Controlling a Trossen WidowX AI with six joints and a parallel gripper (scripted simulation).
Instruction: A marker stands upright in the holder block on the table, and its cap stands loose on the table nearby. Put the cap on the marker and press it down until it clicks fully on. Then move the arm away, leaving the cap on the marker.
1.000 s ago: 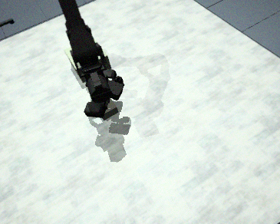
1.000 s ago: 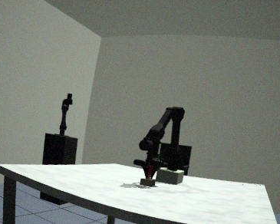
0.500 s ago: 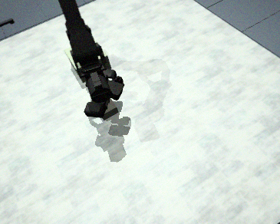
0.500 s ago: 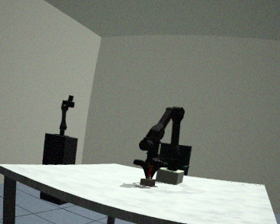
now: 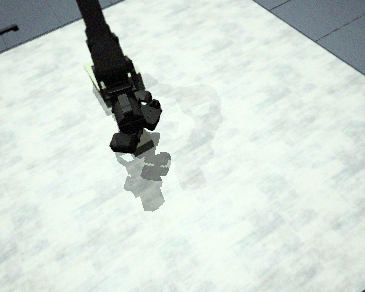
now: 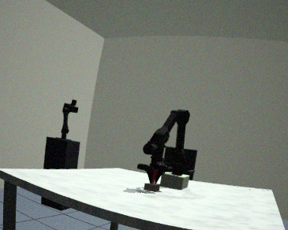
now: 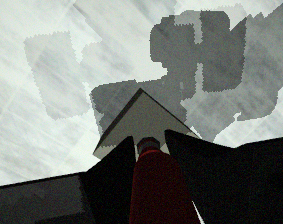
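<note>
The holder block [image 5: 145, 146] [image 6: 151, 187] [image 7: 142, 116] is a small grey-brown block on the table, partly hidden by the gripper in the top view and the wrist view. My gripper [image 6: 154, 182] [image 7: 149, 138] points down just above it and is shut on the red cap [image 6: 155, 175] [image 7: 159, 192]. The cap is upright in line with the block. A short dark grey collar [image 7: 148, 144] shows at its lower end, over the block; it looks like part of the marker. The rest of the marker is hidden. How far the cap is down on the marker cannot be told.
A grey-green box [image 6: 175, 181] stands under the arm's base, behind the holder block. A black panel [image 6: 191, 157] is behind the arm. Another arm [image 6: 65, 118] stands on a black pedestal [image 6: 61, 153] beyond the table. The arm's shadows fall around the block.
</note>
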